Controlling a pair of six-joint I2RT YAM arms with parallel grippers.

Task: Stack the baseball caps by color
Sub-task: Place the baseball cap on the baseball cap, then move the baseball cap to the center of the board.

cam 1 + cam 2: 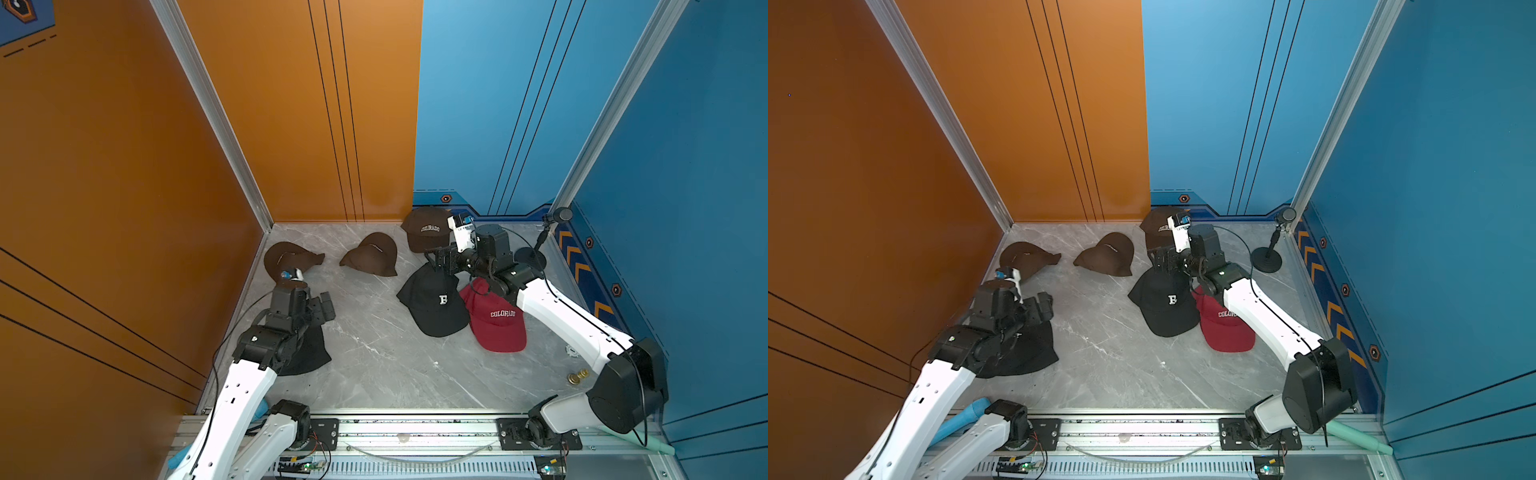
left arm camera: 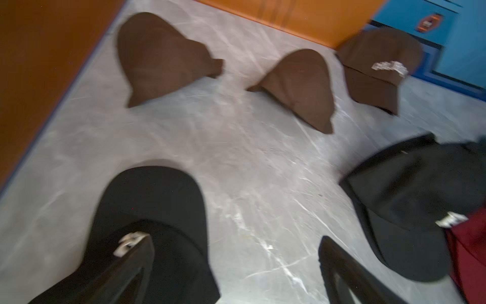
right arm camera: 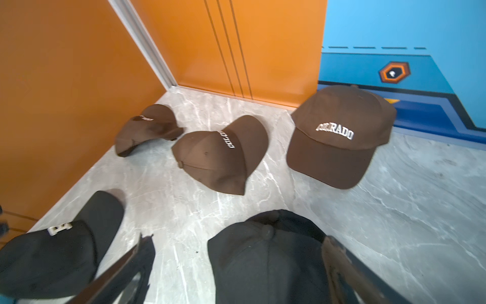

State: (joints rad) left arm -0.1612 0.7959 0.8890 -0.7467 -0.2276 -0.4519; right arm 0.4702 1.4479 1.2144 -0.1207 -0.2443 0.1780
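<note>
Left wrist, unlike right wrist: red cap [image 2: 470, 252]

1. You have three dark brown caps [image 1: 291, 257], [image 1: 372, 259], [image 1: 428, 230].
2. You can count two black caps [image 1: 434, 303], [image 1: 309, 353]; the right wrist view hints at a third beneath one of them, but you cannot be sure.
3. You see one red cap [image 1: 496, 322].
4. You get one microphone stand [image 1: 1266, 259].
5. You run two robot arms [image 1: 245, 386], [image 1: 561, 316].

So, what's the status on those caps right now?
Left gripper open, right gripper open above black fabric R cap. Three dark brown fabric caps lie apart, unstacked. Black round-based microphone stand aside in corner.
</note>
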